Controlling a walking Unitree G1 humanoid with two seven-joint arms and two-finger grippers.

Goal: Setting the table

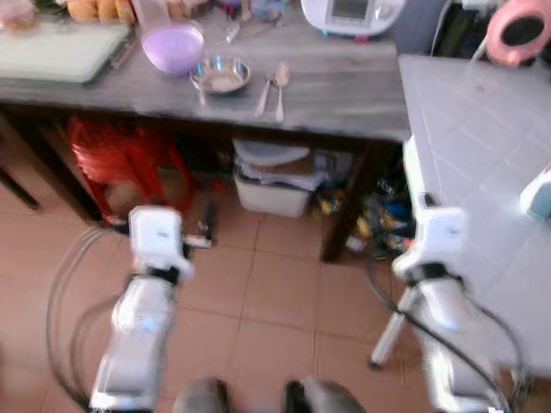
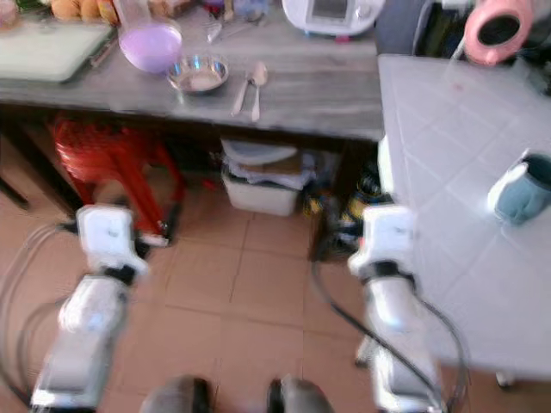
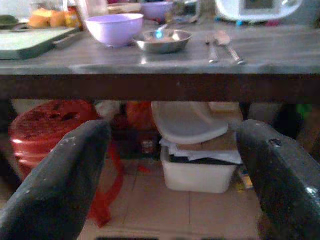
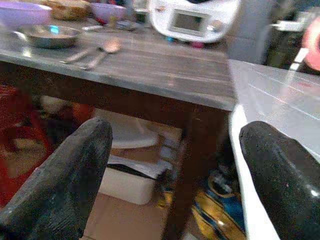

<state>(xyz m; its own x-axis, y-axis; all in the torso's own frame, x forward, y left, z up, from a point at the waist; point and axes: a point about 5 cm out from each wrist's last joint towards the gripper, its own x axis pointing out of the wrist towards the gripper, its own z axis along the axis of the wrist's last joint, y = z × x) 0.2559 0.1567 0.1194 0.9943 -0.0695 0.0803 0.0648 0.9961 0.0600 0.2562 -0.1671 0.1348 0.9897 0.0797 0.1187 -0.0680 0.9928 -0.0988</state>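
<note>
On the grey wooden table point(image 1: 344, 95) stand a purple bowl point(image 1: 172, 47) and a small steel bowl point(image 1: 221, 75). Just right of the steel bowl lie a spoon point(image 1: 281, 86) and a second piece of cutlery point(image 1: 264, 95), side by side. Both arms hang low in front of the table, above the tiled floor. My left gripper point(image 3: 170, 175) is open, its fingers point(image 3: 60, 185) wide apart and empty, pointing under the table edge. My right gripper point(image 4: 175, 185) is open too, facing the table's right leg, holding nothing.
A white tiled counter point(image 2: 465, 172) runs along the right, with a blue mug point(image 2: 521, 189) on it. A white appliance point(image 1: 353, 13) sits at the table's back and a cutting board at the table's left. Red stools point(image 1: 120, 159) and a white bin point(image 1: 275, 185) are under the table.
</note>
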